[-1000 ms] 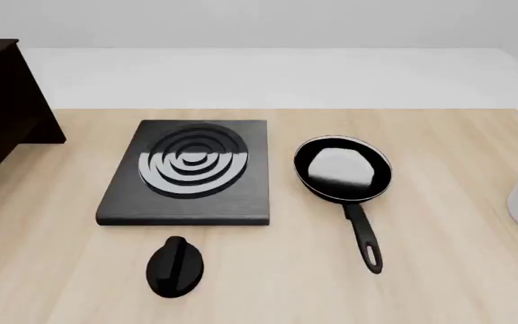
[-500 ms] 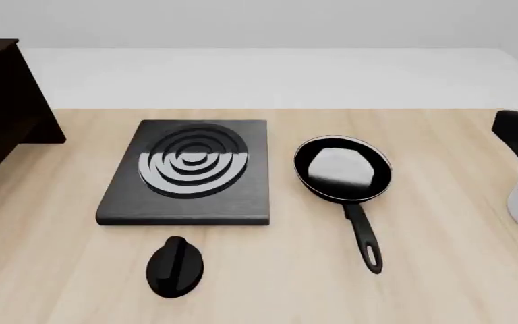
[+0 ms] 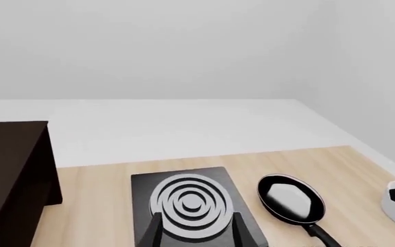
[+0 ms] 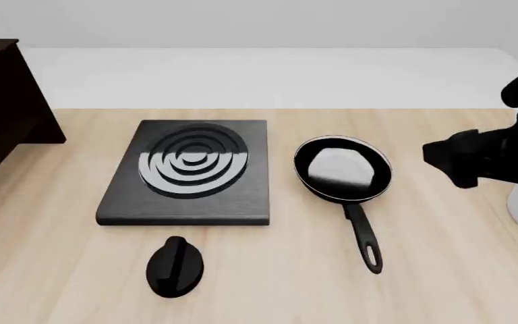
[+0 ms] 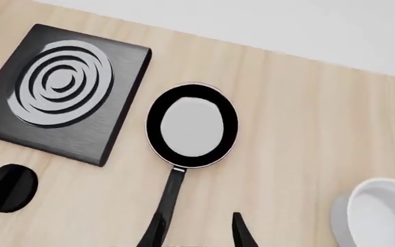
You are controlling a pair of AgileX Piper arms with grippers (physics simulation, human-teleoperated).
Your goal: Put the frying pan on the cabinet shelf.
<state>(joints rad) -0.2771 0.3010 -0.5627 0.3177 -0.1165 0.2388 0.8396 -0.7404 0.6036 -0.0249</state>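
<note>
Pan (image 4: 342, 169) sat flat on the pale wood table (image 4: 439, 270), round, black and glossy inside, its long looped handle pointing toward the near edge. Just left lay the square stove plate (image 4: 187, 172) with silver rings, and nearer, an oval black knob (image 4: 175, 266). Dark boxy cabinet (image 4: 3, 101) stood far left. Right gripper (image 5: 196, 231) hovered to the right of the pan, fingers apart; left gripper (image 3: 196, 234) also gaped, holding nothing.

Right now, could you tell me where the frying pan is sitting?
In the front view the pan lies flat on the table, right of centre, just right of the stove plate, with its handle pointing toward the near edge.
</note>
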